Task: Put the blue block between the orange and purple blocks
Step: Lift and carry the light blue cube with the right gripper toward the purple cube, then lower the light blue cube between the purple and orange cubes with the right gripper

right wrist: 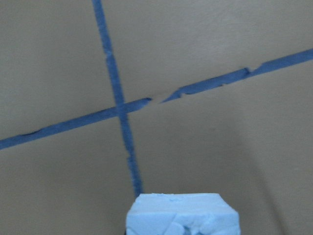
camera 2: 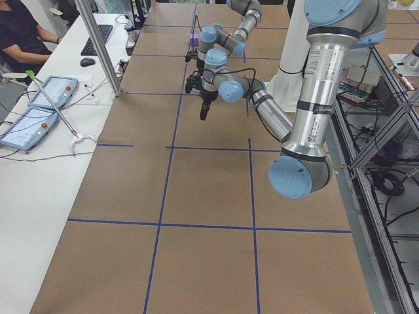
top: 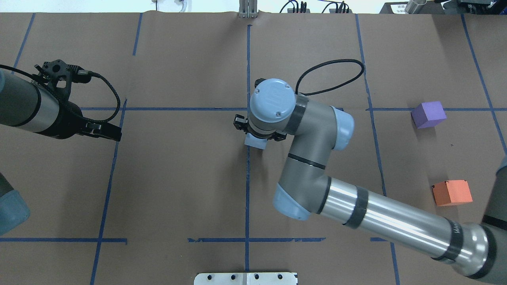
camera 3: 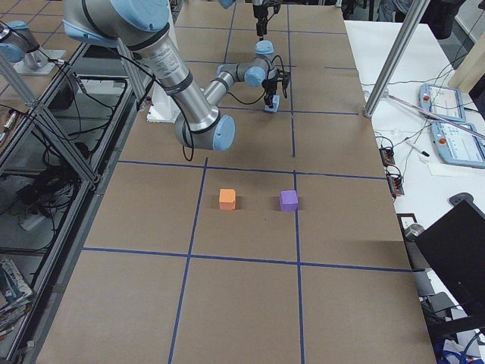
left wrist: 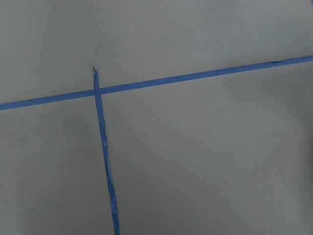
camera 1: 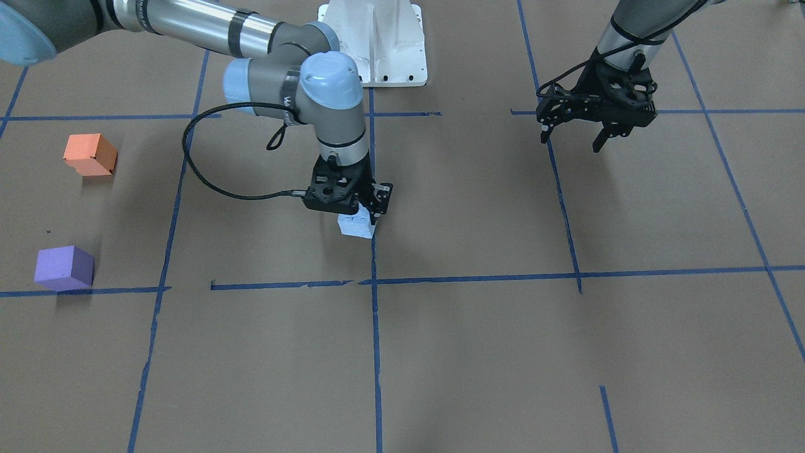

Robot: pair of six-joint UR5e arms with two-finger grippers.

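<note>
A light blue block (camera 1: 356,226) sits between the fingers of my right gripper (camera 1: 360,216) at the middle of the table, on a blue tape line; I cannot tell if it touches the paper. It fills the bottom of the right wrist view (right wrist: 182,215). The orange block (camera 1: 90,154) and the purple block (camera 1: 63,267) stand apart on the robot's right end of the table, with a gap between them. My left gripper (camera 1: 572,139) is open and empty, held above the table on the other side.
The table is covered in brown paper with a grid of blue tape lines (camera 1: 375,327). The white robot base plate (camera 1: 377,44) is at the robot's edge. The left wrist view shows only paper and a tape crossing (left wrist: 98,90).
</note>
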